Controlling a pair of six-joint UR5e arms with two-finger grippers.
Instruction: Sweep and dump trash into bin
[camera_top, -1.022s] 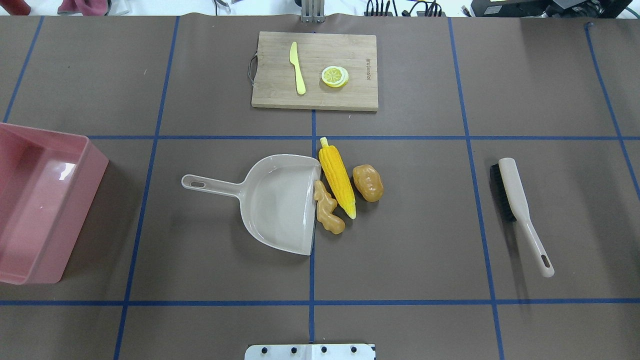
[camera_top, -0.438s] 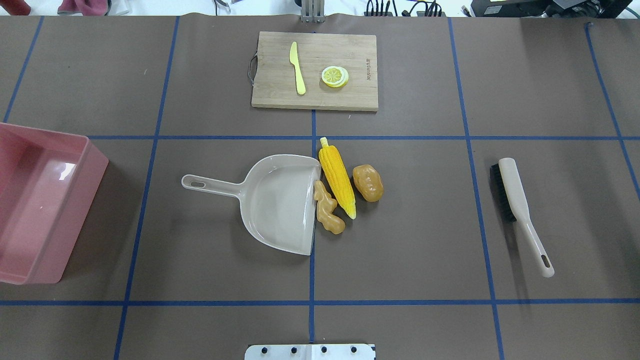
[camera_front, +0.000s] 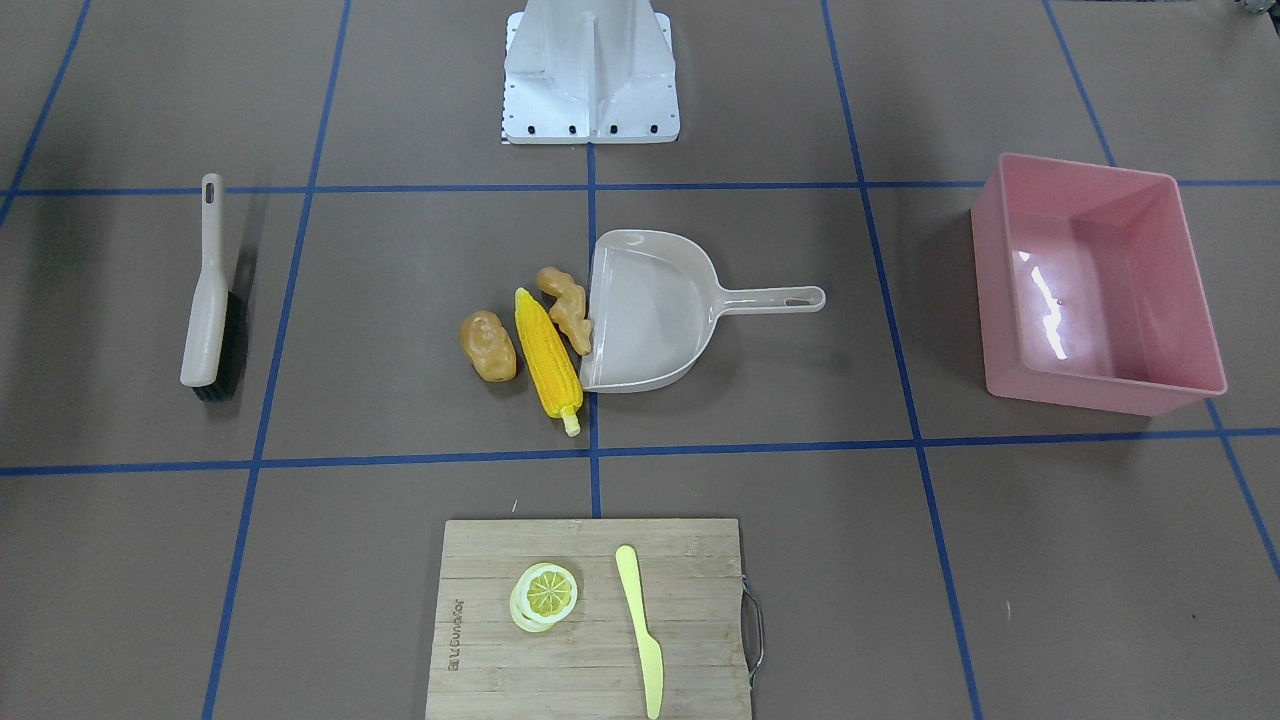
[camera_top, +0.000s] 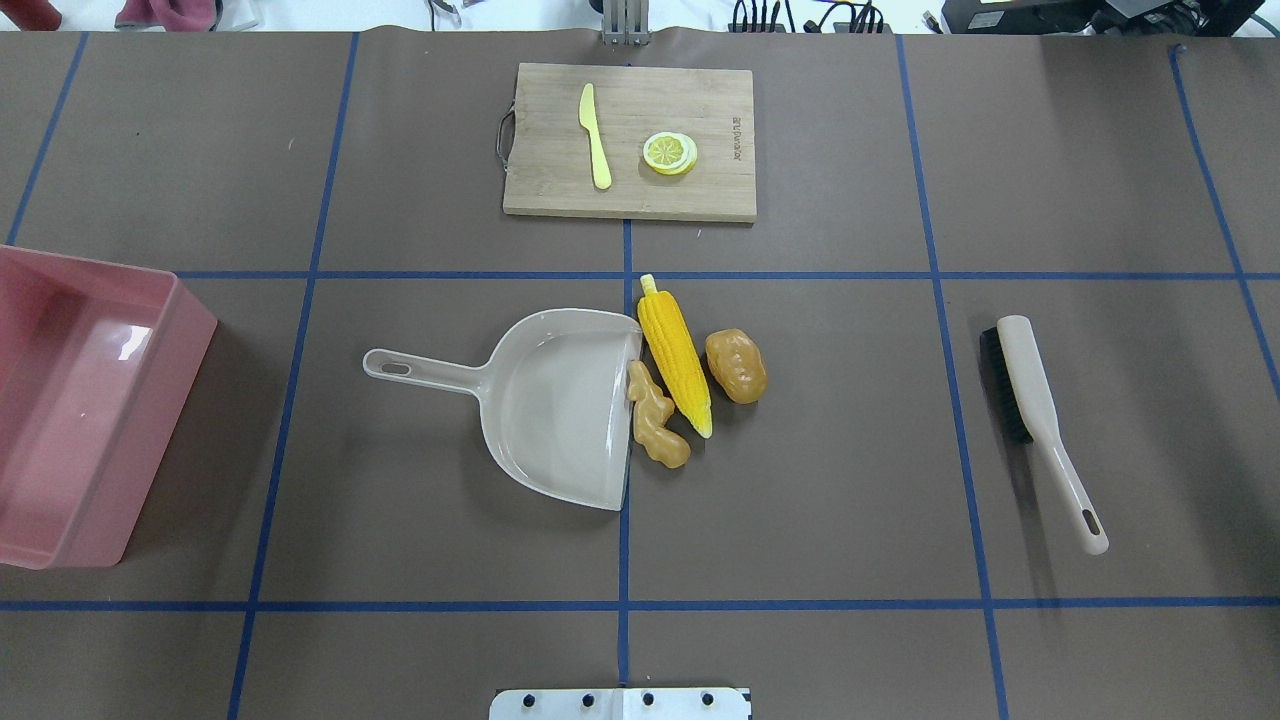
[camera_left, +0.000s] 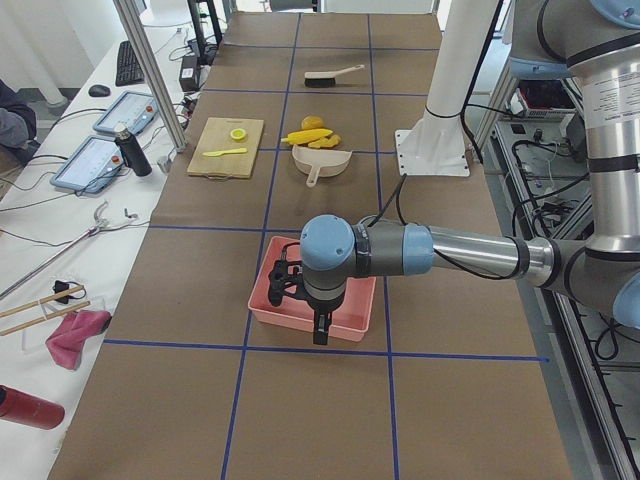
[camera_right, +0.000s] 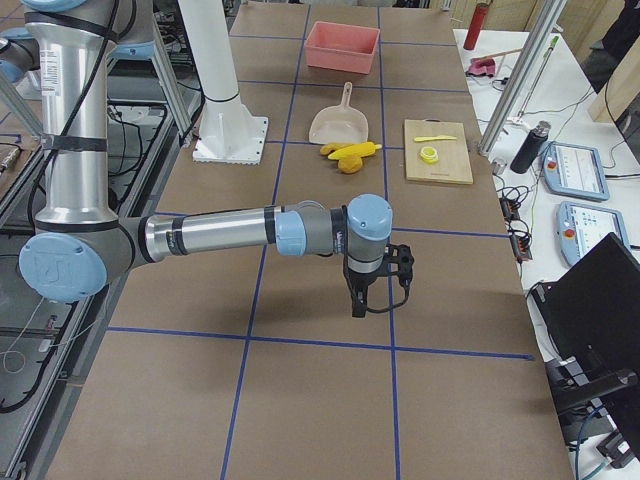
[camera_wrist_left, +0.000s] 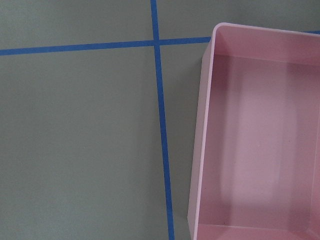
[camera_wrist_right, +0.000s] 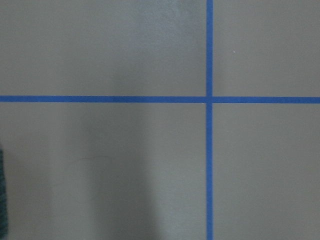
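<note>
The trash lies mid-table at the open lip of a beige dustpan (camera_top: 560, 410): a yellow corn cob (camera_top: 676, 355), a brownish-orange potato (camera_top: 736, 366) to its right, and a tan ginger root (camera_top: 655, 415) touching the lip. The pink bin (camera_top: 165, 420) stands empty at the left edge and also shows in the left wrist view (camera_wrist_left: 200, 150). My left gripper (camera_left: 318, 335) hangs over the bin; I cannot tell whether it is open. My right gripper (camera_right: 357, 305) hangs over bare table far from the trash; I cannot tell its state. Neither gripper shows in the overhead or front views.
A beige hand brush (camera_top: 1035, 420) with black bristles lies on the right. A wooden cutting board (camera_top: 630, 195) at the far side carries a pale yellow knife (camera_top: 595, 135) and a lemon slice (camera_top: 669, 153). The robot's base (camera_front: 590, 70) stands at the near edge.
</note>
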